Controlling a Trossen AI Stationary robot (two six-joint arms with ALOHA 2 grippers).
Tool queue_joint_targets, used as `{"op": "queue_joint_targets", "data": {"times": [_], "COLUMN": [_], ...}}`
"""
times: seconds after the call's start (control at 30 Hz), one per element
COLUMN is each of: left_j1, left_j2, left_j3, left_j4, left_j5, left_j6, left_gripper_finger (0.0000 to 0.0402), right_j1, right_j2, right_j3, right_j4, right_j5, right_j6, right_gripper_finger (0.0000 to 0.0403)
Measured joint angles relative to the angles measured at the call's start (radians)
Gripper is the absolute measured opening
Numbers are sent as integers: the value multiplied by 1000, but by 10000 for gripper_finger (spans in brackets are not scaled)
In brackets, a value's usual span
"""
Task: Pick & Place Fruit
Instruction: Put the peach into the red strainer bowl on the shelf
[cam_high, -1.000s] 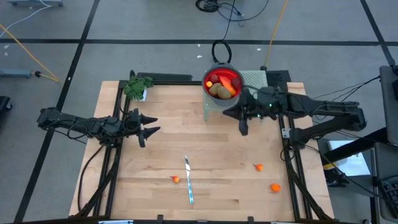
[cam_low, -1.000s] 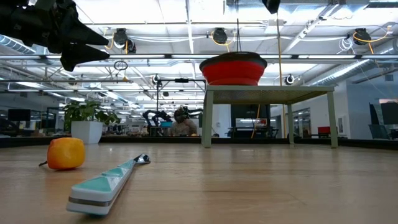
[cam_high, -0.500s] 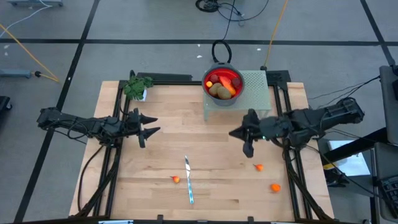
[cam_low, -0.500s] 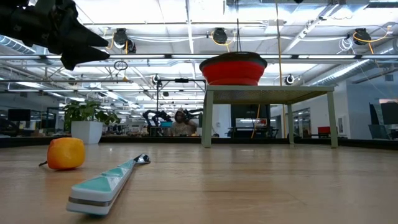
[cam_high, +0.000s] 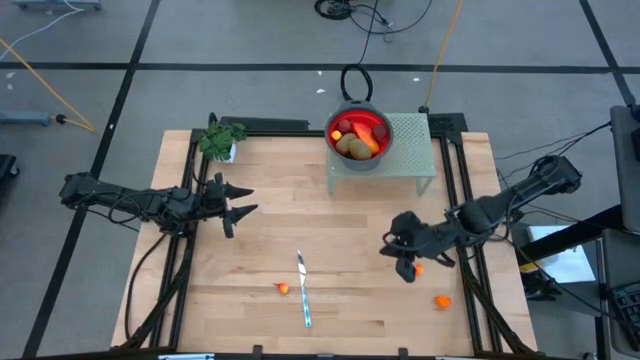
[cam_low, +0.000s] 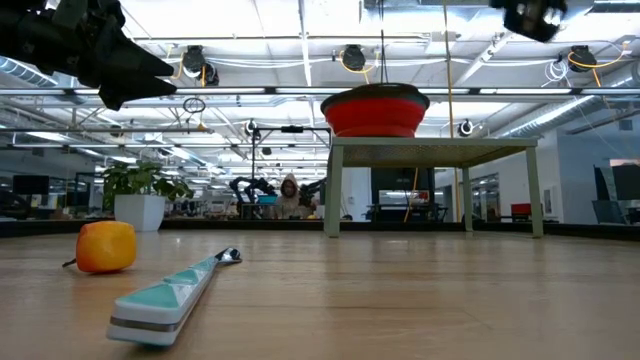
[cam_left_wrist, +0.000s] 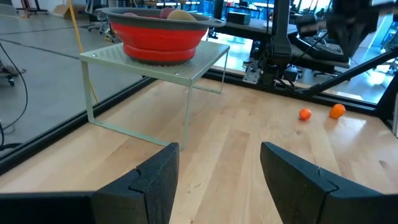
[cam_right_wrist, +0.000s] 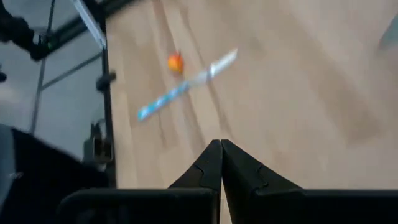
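A red bowl (cam_high: 358, 135) holding several fruit stands on a pale green stand (cam_high: 408, 150) at the far side. Three small orange fruit pieces lie on the table: one (cam_high: 283, 288) beside the knife, one (cam_high: 418, 268) next to my right gripper, one (cam_high: 442, 300) near the right front. My right gripper (cam_high: 384, 250) hovers shut over the table's right half, holding nothing; its wrist view looks past the shut fingers (cam_right_wrist: 221, 155) toward the left orange piece (cam_right_wrist: 175, 62). My left gripper (cam_high: 253, 201) waits open over the table's left side, with nothing between its fingers (cam_left_wrist: 217, 180).
A slim knife (cam_high: 303, 290) with a pale blue handle lies near the front middle. A green plant in a white pot (cam_high: 218, 138) stands at the far left corner. The stand's thin legs (cam_left_wrist: 186, 115) rise from the table at the far right.
My right gripper has swung from beside the bowl's stand toward the table's near edge and sunk lower, rolling as it went. It has stayed shut and now hangs close to the orange piece at the right. The fruit and knife lie as before.
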Motion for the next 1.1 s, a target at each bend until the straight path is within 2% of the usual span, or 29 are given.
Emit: {"op": "queue_joint_targets", "data": {"times": [0.13, 0.3, 0.57, 0.9, 1.1], "left_j1": [0, 0, 0, 0, 0], "left_j2": [0, 0, 0, 0, 0], "left_j3": [0, 0, 0, 0, 0], "left_j4": [0, 1, 1, 2, 2], "left_j5": [0, 0, 0, 0, 0], "left_j6": [0, -13, -56, -93, -113], "left_gripper_finger": [225, 225, 225, 225, 225], "right_j1": [6, 6, 6, 6, 5], "right_j2": [0, 0, 0, 0, 0], "right_j3": [-39, -59, -60, -60, -60], "right_j4": [-62, -195, -441, -503, -506], "right_j5": [-113, -237, -313, -388, -427], "right_j6": [131, 221, 345, 321, 244], "right_gripper_finger": [1, 1, 0, 2, 44]}}
